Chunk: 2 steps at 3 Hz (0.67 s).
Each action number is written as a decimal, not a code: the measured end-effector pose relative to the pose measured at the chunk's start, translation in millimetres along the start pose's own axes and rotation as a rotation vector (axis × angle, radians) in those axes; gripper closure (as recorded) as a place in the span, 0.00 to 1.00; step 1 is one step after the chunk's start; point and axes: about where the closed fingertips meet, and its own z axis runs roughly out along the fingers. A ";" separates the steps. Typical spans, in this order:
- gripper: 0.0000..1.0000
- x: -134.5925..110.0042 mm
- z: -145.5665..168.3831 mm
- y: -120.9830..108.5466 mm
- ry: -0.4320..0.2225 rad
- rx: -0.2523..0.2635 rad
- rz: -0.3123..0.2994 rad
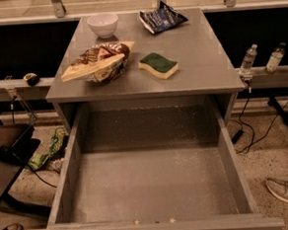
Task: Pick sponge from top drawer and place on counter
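Sponge (pixel 158 65): lying flat on the counter, green face up over the yellow foam, a little right of the middle of the top, upper centre of the frame.
Counter (pixel 199 58): grey top across the upper half of the frame.
Top drawer (pixel 151 183): pulled wide open toward the bottom of the frame, its speckled grey floor and tall side walls in plain view.
Gripper: outside the frame, so I cannot tell where it stands or how its grip is set.
Snack bag (pixel 98 62): brown and cream, crumpled, just left of the sponge and not touching it.
Bowl (pixel 102 24): white, at the back left of the counter.
Blue bag (pixel 161 18): at the back edge, right of the bowl.
Bottles (pixel 248 59): two clear ones on the ledge at the right.
Shoe (pixel 287 192): pale, on the floor at lower right.
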 end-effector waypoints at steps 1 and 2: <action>0.35 11.1 3.3 11.6 0.044 -0.019 0.025; 0.12 71.0 3.9 3.2 0.160 0.028 0.099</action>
